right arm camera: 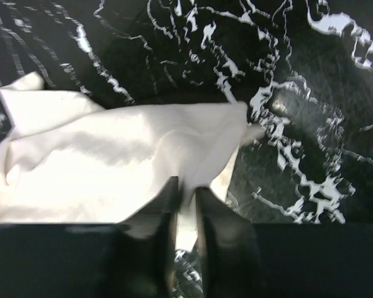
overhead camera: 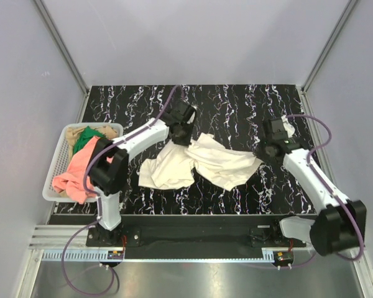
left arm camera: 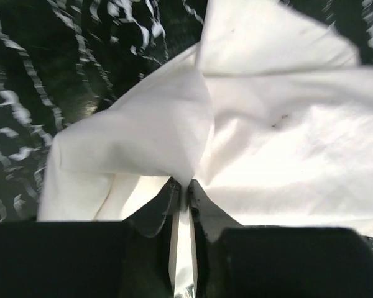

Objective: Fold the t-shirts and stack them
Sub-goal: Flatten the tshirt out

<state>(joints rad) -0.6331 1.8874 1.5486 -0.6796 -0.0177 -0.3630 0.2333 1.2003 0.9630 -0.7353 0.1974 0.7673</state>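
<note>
The large cream-white t-shirt lies crumpled on the black marbled table. My left gripper is shut on a bunched fold at the shirt's far edge; in the left wrist view the cloth fans out from the closed tips. My right gripper is shut on the shirt's right corner; in the right wrist view the cloth runs left from the tips. The salmon-pink shirt, the green shirt and the tan shirt lie heaped in the basket.
The white plastic mesh basket stands at the table's left edge beside the left arm. Grey walls with metal posts close in the table at the back and sides. A metal rail runs along the near edge.
</note>
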